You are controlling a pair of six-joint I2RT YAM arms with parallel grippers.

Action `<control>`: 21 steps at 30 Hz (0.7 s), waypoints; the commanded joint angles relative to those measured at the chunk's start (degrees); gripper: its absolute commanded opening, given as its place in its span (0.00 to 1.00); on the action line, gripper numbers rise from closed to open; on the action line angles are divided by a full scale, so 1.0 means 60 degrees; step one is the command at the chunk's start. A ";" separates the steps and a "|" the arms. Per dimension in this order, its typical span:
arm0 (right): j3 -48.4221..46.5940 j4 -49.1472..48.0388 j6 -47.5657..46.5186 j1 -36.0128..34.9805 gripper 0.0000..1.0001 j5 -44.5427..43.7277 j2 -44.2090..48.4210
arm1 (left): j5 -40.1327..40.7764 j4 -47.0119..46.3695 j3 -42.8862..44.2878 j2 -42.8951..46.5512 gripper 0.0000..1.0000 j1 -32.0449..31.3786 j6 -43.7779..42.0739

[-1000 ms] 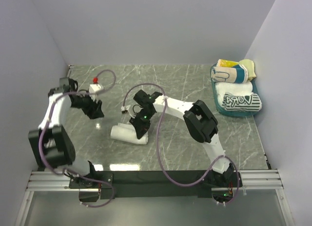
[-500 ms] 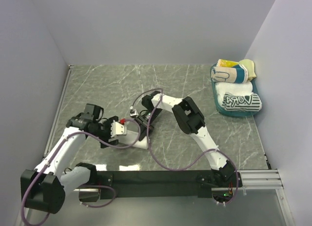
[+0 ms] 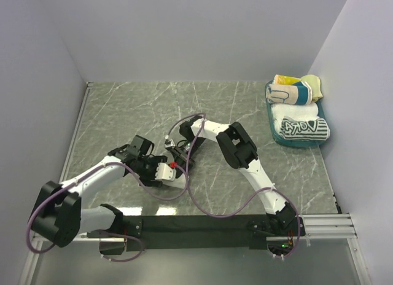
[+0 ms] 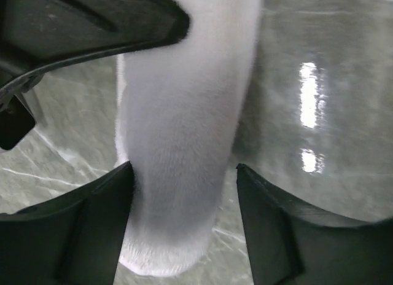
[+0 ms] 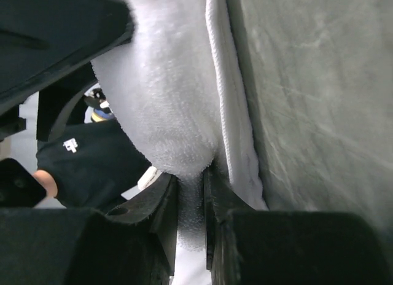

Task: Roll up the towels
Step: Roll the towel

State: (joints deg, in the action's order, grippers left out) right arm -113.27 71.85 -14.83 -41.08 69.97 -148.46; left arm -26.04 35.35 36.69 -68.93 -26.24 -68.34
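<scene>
Where the two arms meet low over the grey-green marbled worktop [image 3: 123, 107], the white towel [image 4: 184, 144] lies rolled into a soft tube, with both sets of jaws on it. The left jaws stand apart and straddle the roll: its near end sits between the two dark fingers [image 4: 80, 236], the left one pressed against the pile and the other just beside it, so nothing is clamped. Past the left jaws the roll runs on under a dark finger of the right jaws. The right jaws are drawn almost together on the towel [image 5: 166, 101], a thin fold of cloth nipped between their fingertips [image 5: 163, 202], with the bulk of the roll swelling just ahead of them and a hemmed edge lying flat on the worktop at their right. Well apart from both jaws, off to the right of the right jaws, a teal tray [image 3: 272, 113] holds a striped towel [image 3: 295, 91] and a printed towel [image 3: 301, 126], both rolled and kept apart by a white towel
</scene>
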 commanded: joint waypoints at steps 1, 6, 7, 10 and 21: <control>0.0685 -0.1516 -0.0121 0.0108 0.05 -0.3327 -0.0511 | 0.0575 -0.0546 0.0008 -0.0813 0.67 -0.0051 0.0139; 0.0802 -0.1297 -0.0135 0.0693 0.31 -0.3240 -0.0042 | 0.0927 -0.0034 0.0301 -0.2132 0.31 -0.0036 0.0432; 0.0933 -0.1355 -0.0121 0.0810 0.36 -0.3269 0.0249 | 0.0927 0.0170 0.0360 -0.2266 0.29 -0.0036 0.0490; 0.1212 -0.1618 -0.0048 0.1425 0.45 -0.3444 0.1068 | 0.0796 0.0538 0.0666 -0.2705 0.23 -0.0036 0.0724; 0.4359 -0.4429 0.0304 0.3842 0.54 -0.4748 0.6063 | -0.0652 0.2704 0.3417 -0.5295 0.13 0.0432 0.2145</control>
State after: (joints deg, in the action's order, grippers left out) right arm -90.91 53.28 -12.82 -19.97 46.83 -121.75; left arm -29.74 43.44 55.90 -92.84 -24.51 -58.98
